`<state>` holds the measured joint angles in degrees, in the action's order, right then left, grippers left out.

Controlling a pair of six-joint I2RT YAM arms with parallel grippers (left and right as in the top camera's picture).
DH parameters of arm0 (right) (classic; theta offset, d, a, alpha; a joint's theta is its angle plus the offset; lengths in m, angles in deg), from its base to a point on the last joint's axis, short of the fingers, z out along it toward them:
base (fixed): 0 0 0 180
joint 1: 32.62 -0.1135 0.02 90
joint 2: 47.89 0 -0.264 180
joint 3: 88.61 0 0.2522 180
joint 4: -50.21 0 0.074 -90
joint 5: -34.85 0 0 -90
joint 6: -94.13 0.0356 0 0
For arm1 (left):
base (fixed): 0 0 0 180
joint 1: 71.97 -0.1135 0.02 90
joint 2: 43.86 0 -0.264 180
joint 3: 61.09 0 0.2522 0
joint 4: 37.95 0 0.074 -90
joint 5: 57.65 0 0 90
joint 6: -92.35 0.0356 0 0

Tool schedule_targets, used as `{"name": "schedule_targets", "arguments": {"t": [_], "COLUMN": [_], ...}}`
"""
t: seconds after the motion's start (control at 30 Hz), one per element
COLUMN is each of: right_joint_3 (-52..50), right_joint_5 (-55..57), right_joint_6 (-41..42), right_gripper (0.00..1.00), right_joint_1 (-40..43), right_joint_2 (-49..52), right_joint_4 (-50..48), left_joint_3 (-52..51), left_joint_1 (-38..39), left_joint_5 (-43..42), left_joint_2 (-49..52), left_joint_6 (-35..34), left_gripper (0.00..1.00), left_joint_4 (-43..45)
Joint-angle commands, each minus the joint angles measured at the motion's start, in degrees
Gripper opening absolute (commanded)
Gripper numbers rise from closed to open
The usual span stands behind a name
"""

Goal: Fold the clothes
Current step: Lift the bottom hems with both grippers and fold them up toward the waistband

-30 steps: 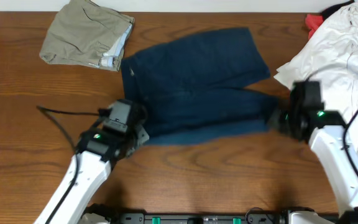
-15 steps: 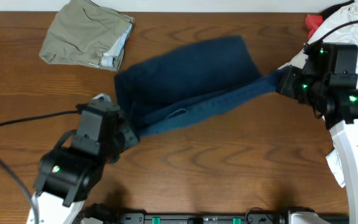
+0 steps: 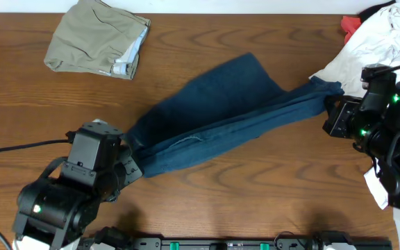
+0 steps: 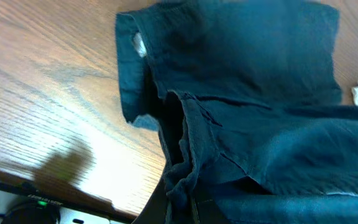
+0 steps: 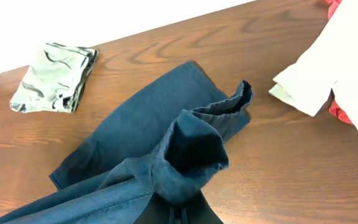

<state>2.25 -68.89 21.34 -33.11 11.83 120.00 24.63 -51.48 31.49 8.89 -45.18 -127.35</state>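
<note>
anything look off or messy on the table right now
The navy shorts are not lying flat: they are stretched in a bunched diagonal band between the left gripper and right gripper. The white garment at the far right is a crumpled heap. The khaki garment looks folded.

Brown wooden table (image 3: 207, 201) (bold grain) — white backdrop (image 5: 73, 18) beyond

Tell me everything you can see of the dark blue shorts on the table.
The navy shorts look like woven cotton with stitched seams and hemmed edges. They stretch as a diagonal band across the wooden table, one leg fanning toward the far side. The left end effector is shut on the bunched near-left end, the right end effector on the right end. The middle seems to rest on the wood.
</note>
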Motion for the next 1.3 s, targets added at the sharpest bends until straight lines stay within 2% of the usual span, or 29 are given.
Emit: {"name": "schedule_targets", "arguments": {"t": [0.0,0.2,0.37,0.6,0.9,1.17,1.27], "right_joint_3": [1.09,1.09,1.09,1.09,1.09,1.09,1.09], "right_joint_5": [12.26,11.78,11.52,11.34,11.37,12.52,12.90], "right_joint_6": [-1.68,-3.15,-6.86,-7.04,-7.04,-6.99,-6.97], "right_gripper": [0.01,0.01,0.01,0.01,0.01,0.01,0.07], "right_joint_1": [1.92,0.98,-0.70,-3.69,-8.94,-11.69,-11.45], "right_joint_2": [5.27,17.62,26.95,37.62,49.46,56.92,58.49], "right_joint_4": [-1.86,-7.15,-18.49,-31.08,-43.63,-52.11,-53.09], "left_joint_3": [-2.23,-5.35,-7.28,-10.73,-10.99,-10.99,-10.99], "left_joint_1": [-0.81,-0.81,-0.81,-0.81,-1.64,-8.44,-11.63], "left_joint_5": [12.87,17.59,22.34,30.03,35.41,35.41,35.39], "left_joint_2": [1.75,7.96,14.21,23.65,36.30,45.22,47.06], "left_joint_6": [-2.54,-7.98,-12.85,-12.83,-12.81,-12.83,-12.81], "left_gripper": [0.06,0.06,0.06,0.06,0.06,0.06,0.06], "left_joint_4": [-2.34,-1.09,2.54,15.43,28.55,37.68,40.76]}}
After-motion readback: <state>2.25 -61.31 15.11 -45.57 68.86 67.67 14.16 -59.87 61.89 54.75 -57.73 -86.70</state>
